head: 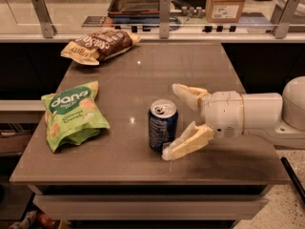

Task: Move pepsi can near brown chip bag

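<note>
Right of the pepsi can (162, 126) hovers the gripper (170, 121); jaws apart.

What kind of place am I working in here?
Probably an office snack area: a table holding the pepsi can and brown chip bag, a railed counter with a cardboard box behind. The end effector is open beside the can.

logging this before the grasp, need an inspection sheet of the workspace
surface: brown table, glossy, no spills seen
job's things: pepsi can upright near front centre; brown chip bag lying at far left corner, well apart
clutter: green chip bag at left
grippers: gripper open, reaching in from the right, fingers flanking the can
cables: thin dark strip on floor at right, possibly one
surroundings: counter behind with cardboard box
</note>
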Robot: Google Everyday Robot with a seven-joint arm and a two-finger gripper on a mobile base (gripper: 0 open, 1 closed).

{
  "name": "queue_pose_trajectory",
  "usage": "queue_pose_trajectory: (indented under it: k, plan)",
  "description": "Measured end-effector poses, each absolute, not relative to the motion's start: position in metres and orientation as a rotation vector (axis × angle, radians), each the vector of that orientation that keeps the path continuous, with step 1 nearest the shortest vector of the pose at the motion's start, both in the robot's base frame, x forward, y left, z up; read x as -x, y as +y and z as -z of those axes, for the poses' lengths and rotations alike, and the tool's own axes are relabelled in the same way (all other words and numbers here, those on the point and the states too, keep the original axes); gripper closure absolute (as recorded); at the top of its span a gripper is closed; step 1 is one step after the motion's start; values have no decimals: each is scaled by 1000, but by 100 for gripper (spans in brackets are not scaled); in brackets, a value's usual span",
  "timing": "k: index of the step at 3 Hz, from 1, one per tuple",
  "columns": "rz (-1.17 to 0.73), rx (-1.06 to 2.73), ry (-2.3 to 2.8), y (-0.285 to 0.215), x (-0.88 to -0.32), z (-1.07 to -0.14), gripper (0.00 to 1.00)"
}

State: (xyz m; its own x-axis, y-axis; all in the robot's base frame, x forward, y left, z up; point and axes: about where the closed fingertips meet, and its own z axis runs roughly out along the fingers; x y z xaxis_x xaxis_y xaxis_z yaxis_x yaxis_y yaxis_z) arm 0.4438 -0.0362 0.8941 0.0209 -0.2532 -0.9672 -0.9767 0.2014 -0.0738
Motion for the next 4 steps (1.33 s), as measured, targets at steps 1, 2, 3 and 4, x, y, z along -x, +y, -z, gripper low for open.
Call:
queue_pose_trajectory:
  k: [1,2,3,4]
  plan:
    - [-885,1255,1443,-34,-443,-895,18]
    - [-886,1260,1441,-32,-443,-896,41]
    - [-887,1265,1438,-30,-442,-897,65]
    - [-888,1269,1435,-28,-441,-898,87]
